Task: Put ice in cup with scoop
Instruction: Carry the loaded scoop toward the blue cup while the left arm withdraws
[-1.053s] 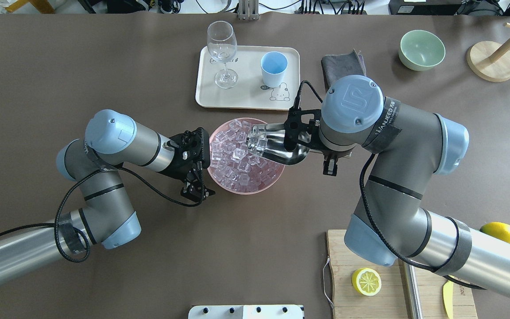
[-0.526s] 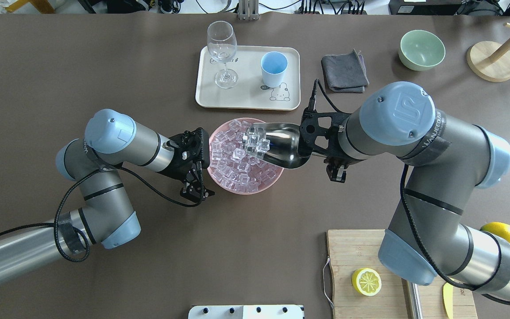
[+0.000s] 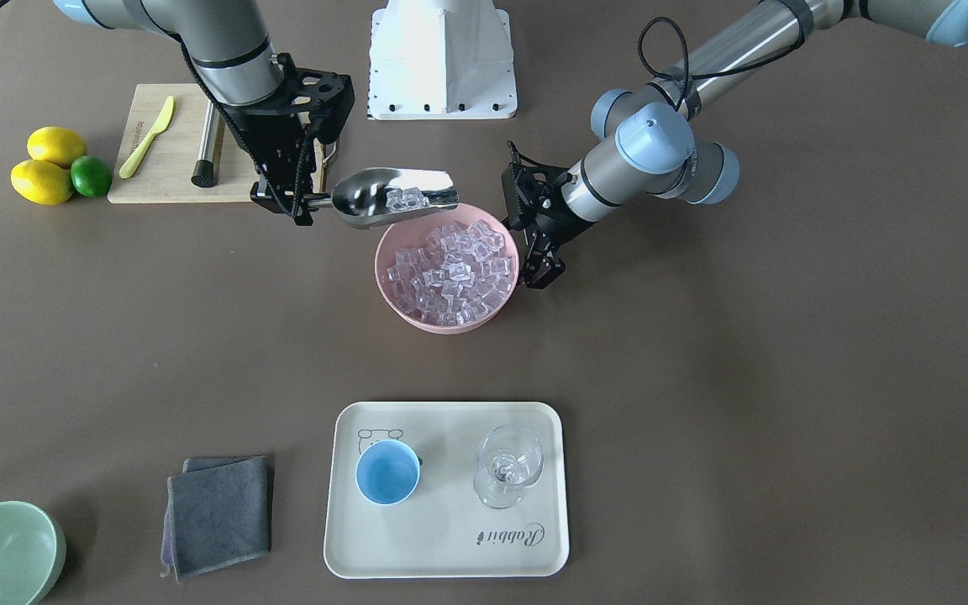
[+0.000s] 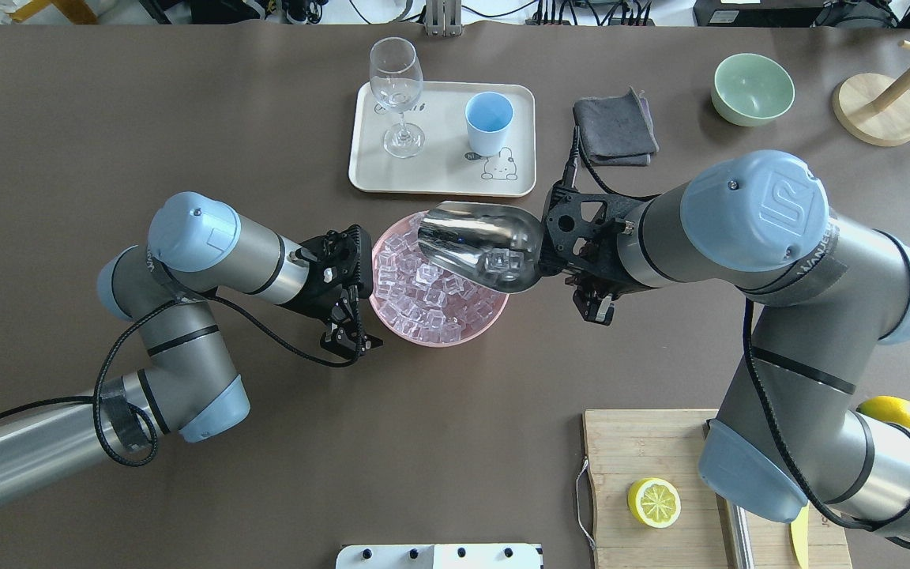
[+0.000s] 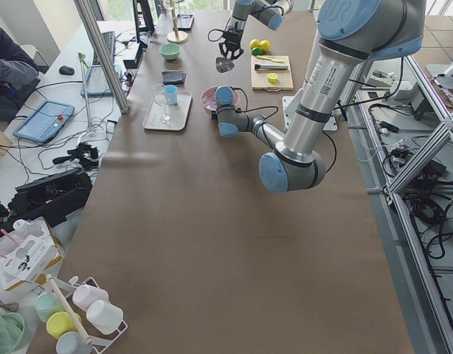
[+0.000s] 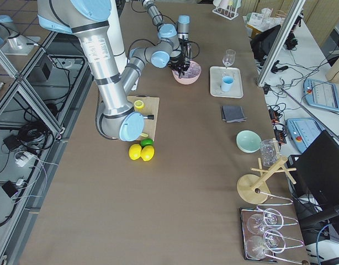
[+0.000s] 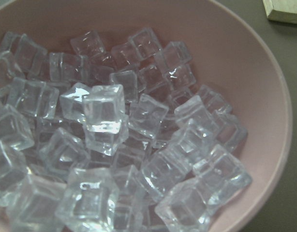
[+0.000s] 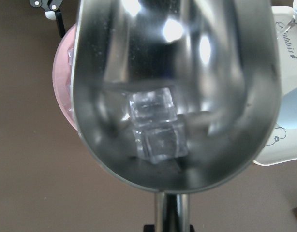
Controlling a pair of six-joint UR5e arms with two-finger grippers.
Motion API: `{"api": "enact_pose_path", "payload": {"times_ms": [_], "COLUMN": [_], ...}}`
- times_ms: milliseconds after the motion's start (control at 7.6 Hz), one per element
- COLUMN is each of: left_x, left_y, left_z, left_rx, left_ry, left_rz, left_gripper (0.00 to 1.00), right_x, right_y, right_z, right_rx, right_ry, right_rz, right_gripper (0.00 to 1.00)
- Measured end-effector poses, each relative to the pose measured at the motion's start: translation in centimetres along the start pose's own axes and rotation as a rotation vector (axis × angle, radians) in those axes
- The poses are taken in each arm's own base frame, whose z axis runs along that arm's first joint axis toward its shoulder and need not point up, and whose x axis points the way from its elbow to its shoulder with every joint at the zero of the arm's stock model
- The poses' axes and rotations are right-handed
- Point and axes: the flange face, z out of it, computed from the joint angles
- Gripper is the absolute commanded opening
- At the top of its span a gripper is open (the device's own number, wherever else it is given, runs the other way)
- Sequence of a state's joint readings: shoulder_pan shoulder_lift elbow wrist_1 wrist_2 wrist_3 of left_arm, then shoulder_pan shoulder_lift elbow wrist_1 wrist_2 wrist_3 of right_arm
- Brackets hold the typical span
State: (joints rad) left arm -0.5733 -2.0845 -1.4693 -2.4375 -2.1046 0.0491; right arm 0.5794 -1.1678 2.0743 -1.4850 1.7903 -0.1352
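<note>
My right gripper [image 4: 562, 265] is shut on the handle of the steel scoop [image 4: 475, 245] and holds it level above the far right part of the pink bowl [image 4: 439, 341]. A few ice cubes [image 8: 158, 125] lie at the back of the trough, near the handle. The bowl is full of ice [image 4: 423, 296], which fills the left wrist view [image 7: 105, 111]. My left gripper [image 4: 360, 292] is open at the bowl's left rim. The light-blue cup [image 4: 488, 122] stands empty on the cream tray [image 4: 439, 178], beyond the bowl. From the front, the scoop [image 3: 391, 197] is on the far side of the bowl [image 3: 442, 329] from the cup [image 3: 387, 472].
A clear wine glass [image 4: 398, 95] stands on the tray left of the cup. A grey cloth [image 4: 614, 126] and a green bowl [image 4: 752, 88] lie to the tray's right. A cutting board [image 4: 621, 458] with a lemon half [image 4: 654, 503] is at the near right.
The scoop has come up out of the ice and tilted back. The cubes have slid from its mouth to the back of the trough. The right arm has risen and turned a little. The left arm has not moved.
</note>
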Motion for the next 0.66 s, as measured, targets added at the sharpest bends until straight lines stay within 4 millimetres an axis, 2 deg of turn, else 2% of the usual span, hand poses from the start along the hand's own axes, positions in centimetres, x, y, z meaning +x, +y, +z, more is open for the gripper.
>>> {"api": "enact_pose_path", "payload": {"times_ms": [395, 658], "left_x": [-0.3, -0.5], "left_y": [1.7, 2.3], "left_z": [-2.5, -4.1], "left_rx": [0.002, 0.007], "left_ry": [-0.024, -0.039], "left_rz": [-0.007, -0.008], "left_gripper": [0.98, 0.98], "right_x": [0.4, 3.7], "right_y": [1.4, 2.8], "right_z": [-0.3, -1.2], "right_rx": [-0.017, -0.096], "right_ry": [0.003, -0.017], "right_rz": [0.042, 0.119], "right_gripper": [0.0, 0.0]}}
